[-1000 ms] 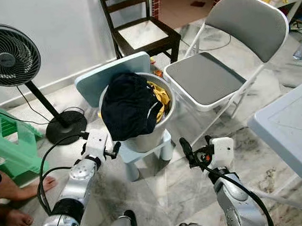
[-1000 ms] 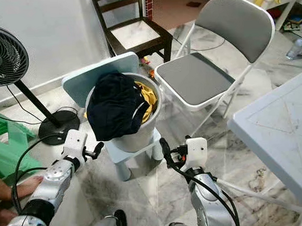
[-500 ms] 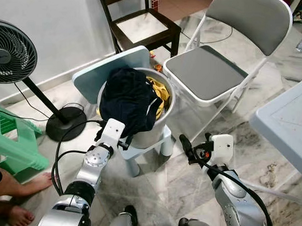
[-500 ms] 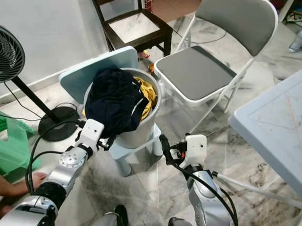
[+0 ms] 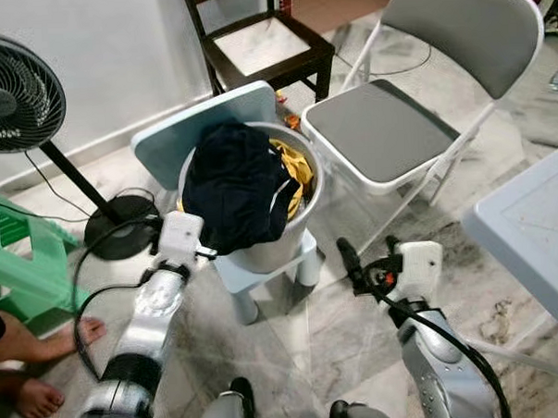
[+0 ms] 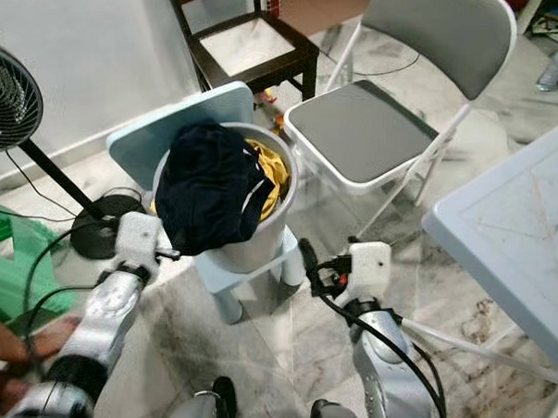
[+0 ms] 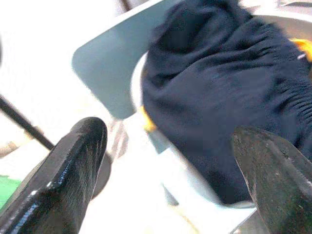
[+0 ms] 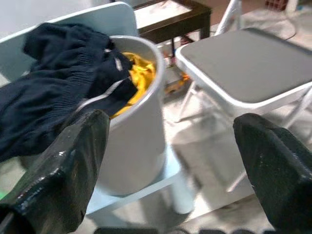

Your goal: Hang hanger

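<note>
Hanger: we cannot identify it with certainty. The only candidate is a thin pale strip (image 8: pixel 97 99) curving across the clothes in the bucket, and we cannot tell whether it is a hanger or a trim of the cloth.

The strip lies against a dark navy garment (image 5: pixel 232 183), which is heaped over the bucket's rim and droops down its near side. A yellow cloth (image 5: pixel 297 167) shows beneath the garment at the far right of the opening.

The grey bucket (image 5: pixel 273 249) stands on the seat of a small pale blue chair (image 5: pixel 180 139), whose backrest rises behind it.

The left gripper (image 7: pixel 168 131) is held at the bucket's near left side, just beside the hanging edge of the navy garment. Its two black fingers are spread wide and hold nothing. We cannot tell whether a finger touches the cloth.

The right gripper (image 8: pixel 170 119) hovers over the marble floor (image 5: pixel 294 347) to the right of the small chair, apart from the bucket. Its fingers are likewise spread and empty.

Surroundings:
- A grey folding chair (image 5: pixel 377 131) stands just right of the bucket.
- A dark wooden chair (image 5: pixel 263 48) stands behind it.
- A standing fan (image 5: pixel 14 91) and a green plastic stool (image 5: pixel 22 266) are at the left.
- A person's bare feet (image 5: pixel 44 344) are at the lower left.
- The corner of a white table (image 5: pixel 539 235) is at the right.
</note>
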`<state>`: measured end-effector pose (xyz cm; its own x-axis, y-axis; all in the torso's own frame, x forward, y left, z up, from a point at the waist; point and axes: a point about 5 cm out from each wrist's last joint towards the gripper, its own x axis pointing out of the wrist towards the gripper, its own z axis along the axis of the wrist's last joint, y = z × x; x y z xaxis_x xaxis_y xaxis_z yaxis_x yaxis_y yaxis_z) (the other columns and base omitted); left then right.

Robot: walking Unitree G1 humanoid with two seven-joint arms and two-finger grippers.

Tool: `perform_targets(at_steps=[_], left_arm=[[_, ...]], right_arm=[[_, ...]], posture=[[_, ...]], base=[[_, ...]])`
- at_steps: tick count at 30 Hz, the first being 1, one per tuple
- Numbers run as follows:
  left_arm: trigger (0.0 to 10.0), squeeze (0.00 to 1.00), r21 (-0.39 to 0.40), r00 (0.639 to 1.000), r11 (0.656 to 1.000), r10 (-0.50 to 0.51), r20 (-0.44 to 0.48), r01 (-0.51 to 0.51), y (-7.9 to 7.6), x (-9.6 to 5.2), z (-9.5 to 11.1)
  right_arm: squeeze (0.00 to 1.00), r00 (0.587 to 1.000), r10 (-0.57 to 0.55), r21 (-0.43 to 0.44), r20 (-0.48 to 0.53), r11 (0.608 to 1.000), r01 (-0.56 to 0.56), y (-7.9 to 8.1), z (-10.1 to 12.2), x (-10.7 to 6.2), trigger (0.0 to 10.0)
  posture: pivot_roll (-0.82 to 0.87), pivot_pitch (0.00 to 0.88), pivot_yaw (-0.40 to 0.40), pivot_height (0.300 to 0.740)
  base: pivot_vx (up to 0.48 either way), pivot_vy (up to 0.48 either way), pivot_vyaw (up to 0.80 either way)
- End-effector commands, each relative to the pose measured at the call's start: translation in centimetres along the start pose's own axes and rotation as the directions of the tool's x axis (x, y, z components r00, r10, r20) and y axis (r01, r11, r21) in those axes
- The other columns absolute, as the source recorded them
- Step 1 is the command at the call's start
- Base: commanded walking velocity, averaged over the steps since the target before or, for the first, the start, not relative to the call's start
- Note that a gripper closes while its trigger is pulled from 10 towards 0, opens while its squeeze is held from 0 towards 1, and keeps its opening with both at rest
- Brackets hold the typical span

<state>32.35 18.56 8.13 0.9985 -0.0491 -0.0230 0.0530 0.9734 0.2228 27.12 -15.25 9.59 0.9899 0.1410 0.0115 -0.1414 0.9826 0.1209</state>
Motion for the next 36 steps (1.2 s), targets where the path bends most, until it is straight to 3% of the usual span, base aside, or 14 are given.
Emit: perform_targets(at_steps=[1,2,5,7,14,23,36], left_arm=[[10.0,0.00,-0.032,1.000,1.000,0.002,0.031,-0.001,0.2,-0.9,0.3],[10.0,0.00,-0.062,0.998,0.998,-0.013,0.058,0.016,0.2,-2.1,0.5],[10.0,0.00,-0.076,0.996,0.997,-0.026,0.084,0.032,0.1,-3.1,0.6],[10.0,0.00,-0.106,0.995,0.994,-0.029,0.097,0.039,0.6,-5.2,-0.2],[10.0,0.00,-0.120,0.995,0.992,-0.015,0.096,0.027,0.7,-5.3,-0.3],[10.0,0.00,-0.133,0.994,0.989,-0.059,0.091,0.071,0.0,-4.9,0.6],[10.0,0.00,-0.145,0.989,0.981,-0.113,0.094,0.126,-0.6,-4.7,1.1]], right_arm=[[0.00,1.000,-0.008,-0.007,0.000,1.000,0.008,0.0,0.0,-0.5,10.0],[0.00,1.000,-0.016,-0.026,0.007,1.000,0.016,-0.4,0.1,-0.7,10.0],[0.00,1.000,-0.021,-0.040,0.011,0.999,0.021,-0.7,0.3,-0.9,10.0],[0.00,0.999,-0.044,-0.067,0.022,0.997,0.046,-1.6,0.6,-1.4,10.0],[0.00,0.997,-0.076,-0.068,0.033,0.995,0.078,-2.4,0.8,-1.1,10.0],[0.00,0.997,-0.065,-0.085,0.035,0.994,0.068,-1.9,0.7,-0.9,10.0],[0.00,0.997,-0.075,-0.072,0.036,0.994,0.077,-1.7,0.5,-1.1,10.0]], posture=[[0.09,0.247,0.037,0.740],[0.10,0.241,0.034,0.740],[0.10,0.238,0.030,0.740],[0.12,0.227,0.019,0.740],[0.11,0.205,0.016,0.740],[0.10,0.188,0.038,0.740],[0.09,0.192,0.051,0.740]], base=[[0.000,0.000,0.00],[0.000,0.000,0.00],[0.000,0.000,0.00],[0.000,0.000,0.00],[0.000,0.000,0.00],[0.000,0.000,-0.16],[0.000,0.000,0.70]])
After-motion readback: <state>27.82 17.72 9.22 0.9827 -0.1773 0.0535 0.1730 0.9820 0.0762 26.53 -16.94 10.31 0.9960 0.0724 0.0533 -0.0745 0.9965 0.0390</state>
